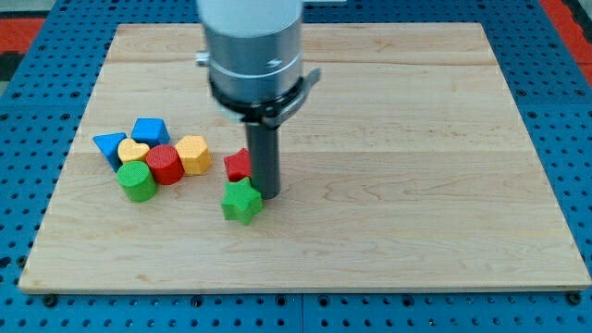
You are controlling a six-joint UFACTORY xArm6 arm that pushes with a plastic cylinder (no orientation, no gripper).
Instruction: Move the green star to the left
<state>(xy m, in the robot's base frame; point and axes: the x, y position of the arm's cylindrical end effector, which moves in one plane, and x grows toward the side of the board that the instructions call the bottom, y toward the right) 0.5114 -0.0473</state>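
The green star (241,202) lies on the wooden board (416,185) a little left of the middle, toward the view's bottom. My tip (267,193) stands just to the star's right, at its upper right edge, touching or nearly touching it. A red star-like block (238,165) sits right above the green star and just left of the rod, partly hidden by it.
A cluster sits at the view's left: a blue triangle (110,148), a blue block (150,131), a yellow heart (133,151), a red cylinder (166,164), a yellow-orange hexagon (193,154) and a green cylinder (138,180). The arm's grey body (252,46) hangs over the board's top middle.
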